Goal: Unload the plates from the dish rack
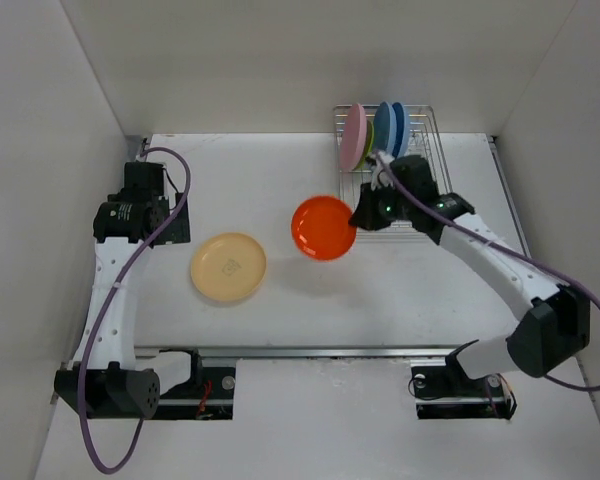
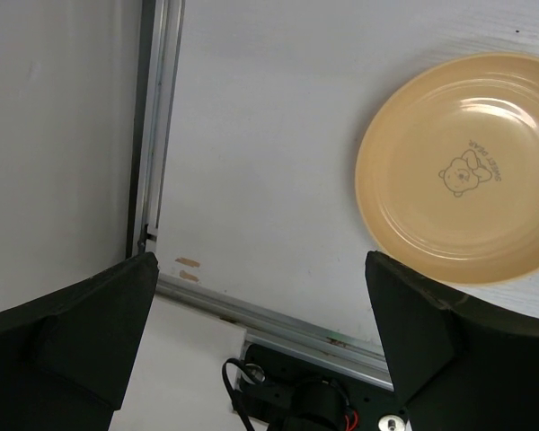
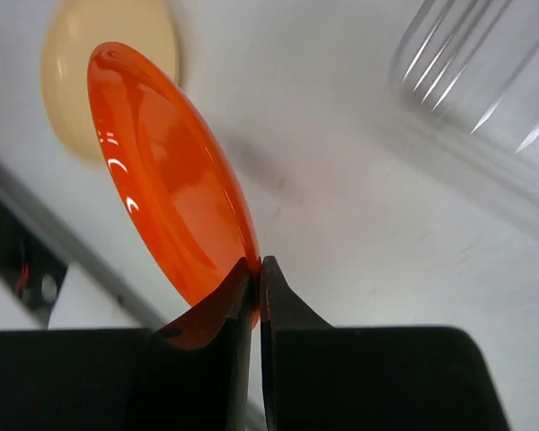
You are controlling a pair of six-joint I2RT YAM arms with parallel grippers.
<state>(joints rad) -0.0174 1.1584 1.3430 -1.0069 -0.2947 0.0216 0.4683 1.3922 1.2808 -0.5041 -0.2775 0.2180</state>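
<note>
We see the right end effector (image 1: 364, 214) pinched tight on the rim of the red-orange plate (image 1: 323, 228), its two fingers nearly meeting with only the thin edge of the plate between them. In the right wrist view the same plate (image 3: 171, 180) leans away from the fingers at a tilt and casts a soft shadow on the worktop (image 1: 400, 300), so we take it to be lifted clear of the surface. From above, this plate sits out over the middle of the worktop, just off the near left corner of the dish rack (image 1: 426, 160) and apart from it. The dish rack stands at the far right of the worktop, and the plates left in it are upright on edge at its far end: a pink plate (image 1: 353, 137) on the left, a sliver of a lime green plate (image 1: 367, 147) just behind it, and two blue plates (image 1: 392, 124) beside that. A pale yellow plate (image 1: 228, 267) lies flat on the worktop, left of the red-orange one and not touching it; the left wrist view shows a small bear print (image 2: 458, 172) at its centre. The left end effector (image 2: 260, 278) stands wide, holding nothing, and hovers near the left edge of the worktop with the pale yellow plate off to one side.
</note>
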